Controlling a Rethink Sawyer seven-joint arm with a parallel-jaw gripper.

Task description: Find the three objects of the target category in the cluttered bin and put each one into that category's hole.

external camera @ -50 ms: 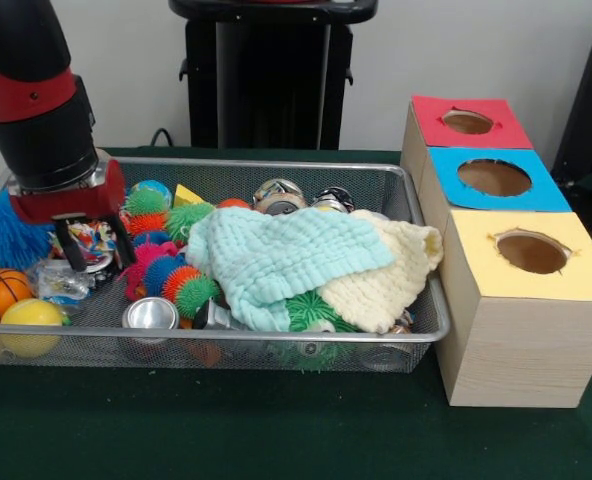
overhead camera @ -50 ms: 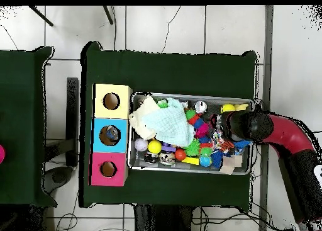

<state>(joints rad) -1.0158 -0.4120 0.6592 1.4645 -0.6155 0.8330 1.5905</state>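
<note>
A green-covered counter (external camera @ -50 ms: 276,430) is carrying a wire basket (external camera @ -50 ms: 276,350) crammed with toys, and beside it, a wooden box block with three holes: yellow-topped (external camera @ -50 ms: 531,252) nearest the camera in the front view, blue-topped (external camera @ -50 ms: 494,178) in the middle, red-topped (external camera @ -50 ms: 468,122) farthest. The red and black arm (external camera @ -50 ms: 36,90) is reaching down into the end of the basket farthest from the boxes. A pale green knitted cloth (external camera @ -50 ms: 276,260) is lying over a cream one (external camera @ -50 ms: 391,275), covering the end of the heap nearest the boxes. The claw (external camera @ -50 ms: 94,245) is hanging with its two dark fingers (external camera @ -50 ms: 73,247) spread wide, empty, just above a patterned toy and clear wrappers. Spiky rubber balls in pink, blue, orange and green (external camera @ -50 ms: 166,275) are sitting next to it. A yellow ball (external camera @ -50 ms: 31,325) and a small basketball (external camera @ -50 ms: 1,290) are resting in the basket's corner, and a silver can (external camera @ -50 ms: 151,315) is standing against the front wall.
</note>
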